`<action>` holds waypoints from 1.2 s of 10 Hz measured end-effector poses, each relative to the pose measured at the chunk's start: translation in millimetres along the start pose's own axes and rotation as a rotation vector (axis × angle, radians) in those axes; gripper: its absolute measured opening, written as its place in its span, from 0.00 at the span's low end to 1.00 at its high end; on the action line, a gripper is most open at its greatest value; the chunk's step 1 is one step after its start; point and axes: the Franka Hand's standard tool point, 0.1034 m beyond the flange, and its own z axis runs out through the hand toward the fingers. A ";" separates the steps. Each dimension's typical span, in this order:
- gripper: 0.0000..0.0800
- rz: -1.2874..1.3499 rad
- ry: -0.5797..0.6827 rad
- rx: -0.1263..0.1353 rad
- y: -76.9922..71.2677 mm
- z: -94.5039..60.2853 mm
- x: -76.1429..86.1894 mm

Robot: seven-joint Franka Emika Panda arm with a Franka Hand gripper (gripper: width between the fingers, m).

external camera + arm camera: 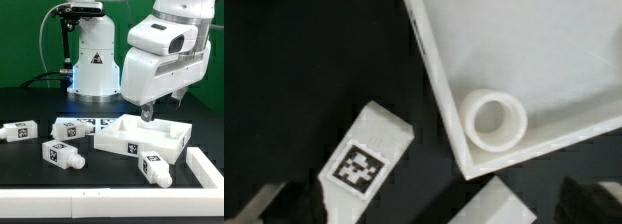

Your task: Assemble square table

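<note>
The square table top point(140, 138) lies rim up in the middle of the black table. My gripper point(148, 113) hangs well above the top's front right corner, open and holding nothing. Four short white legs with tags lie loose: two at the exterior view's left point(20, 131), one nearer the front point(62, 153), one before the top point(155, 168). In the wrist view I look down on a corner of the top point(535, 60) with its round socket point(496, 120), and a tagged leg point(363, 165) lies beside it. My gripper point(429, 212) shows only dark fingertips point(589, 200) at the frame's edge.
The marker board point(82, 126) lies flat behind the top, in front of the white robot base point(95, 65). A white block point(205, 165) lies at the exterior view's right. A long white rail point(100, 205) runs along the front edge.
</note>
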 end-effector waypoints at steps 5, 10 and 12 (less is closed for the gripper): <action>0.81 0.171 0.070 -0.009 14.0 23.7 15.1; 0.81 0.410 0.124 0.022 36.4 44.5 21.3; 0.81 0.421 0.136 0.017 44.4 59.5 20.9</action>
